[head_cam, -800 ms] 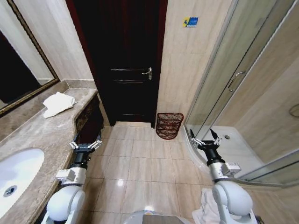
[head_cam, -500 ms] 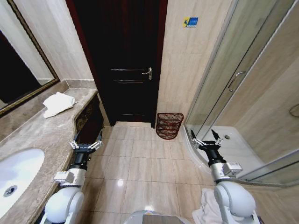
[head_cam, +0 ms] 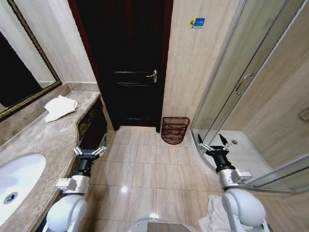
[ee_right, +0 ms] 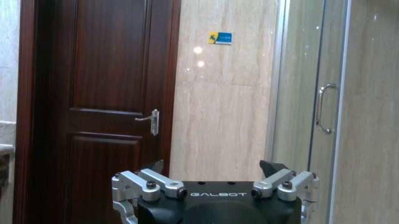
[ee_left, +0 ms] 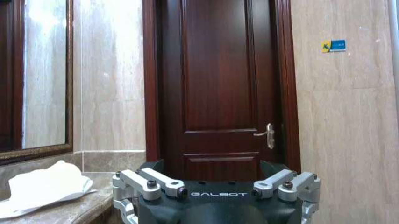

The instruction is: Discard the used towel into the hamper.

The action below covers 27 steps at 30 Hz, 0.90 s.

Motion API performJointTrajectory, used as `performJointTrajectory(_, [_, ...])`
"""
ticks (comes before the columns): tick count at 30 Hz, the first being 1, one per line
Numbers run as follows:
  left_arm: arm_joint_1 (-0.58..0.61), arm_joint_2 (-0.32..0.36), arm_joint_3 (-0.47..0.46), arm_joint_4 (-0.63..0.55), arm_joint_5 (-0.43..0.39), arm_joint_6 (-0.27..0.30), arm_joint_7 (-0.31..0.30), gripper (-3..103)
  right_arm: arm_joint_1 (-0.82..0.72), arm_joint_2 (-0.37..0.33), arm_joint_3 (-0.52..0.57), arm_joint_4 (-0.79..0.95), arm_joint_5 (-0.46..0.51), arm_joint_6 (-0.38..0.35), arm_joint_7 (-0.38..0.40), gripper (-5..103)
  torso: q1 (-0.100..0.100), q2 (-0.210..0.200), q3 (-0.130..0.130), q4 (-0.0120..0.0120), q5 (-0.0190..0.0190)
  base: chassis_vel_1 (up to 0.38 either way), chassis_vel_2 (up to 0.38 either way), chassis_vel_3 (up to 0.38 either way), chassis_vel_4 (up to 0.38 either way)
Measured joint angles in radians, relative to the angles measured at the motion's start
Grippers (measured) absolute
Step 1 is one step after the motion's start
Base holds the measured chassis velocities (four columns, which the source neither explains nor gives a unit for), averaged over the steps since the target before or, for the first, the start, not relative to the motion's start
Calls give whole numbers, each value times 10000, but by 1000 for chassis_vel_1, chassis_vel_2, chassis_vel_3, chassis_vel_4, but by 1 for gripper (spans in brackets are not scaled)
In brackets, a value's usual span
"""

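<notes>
White towel [head_cam: 60, 107], red-brown mesh hamper [head_cam: 175, 130], dark door [head_cam: 126, 63].

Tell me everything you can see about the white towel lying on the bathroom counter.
The white cloth towel lies loosely folded and a little rumpled on the far end of the beige marble counter, close to the dark-framed wall mirror and the tiled corner. It looks soft and thick, with one flat edge spread toward the counter front. Only the counter touches it. The left pincer hangs open well short of it, over the floor beside the counter.
</notes>
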Motion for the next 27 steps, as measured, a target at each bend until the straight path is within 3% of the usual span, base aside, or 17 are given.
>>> performJointTrajectory(13, [31,44,-58,-34,2,-98,0,100,14,35,-38,-29,-24,79,6,100,-1,0,0,0,0,0,0,0,0])
performJointTrajectory(27, [56,19,-102,12,-2,-208,6,100,45,26,-75,-73,-64,148,-16,100,1,0,0,1,2,-59,116,123,-54])
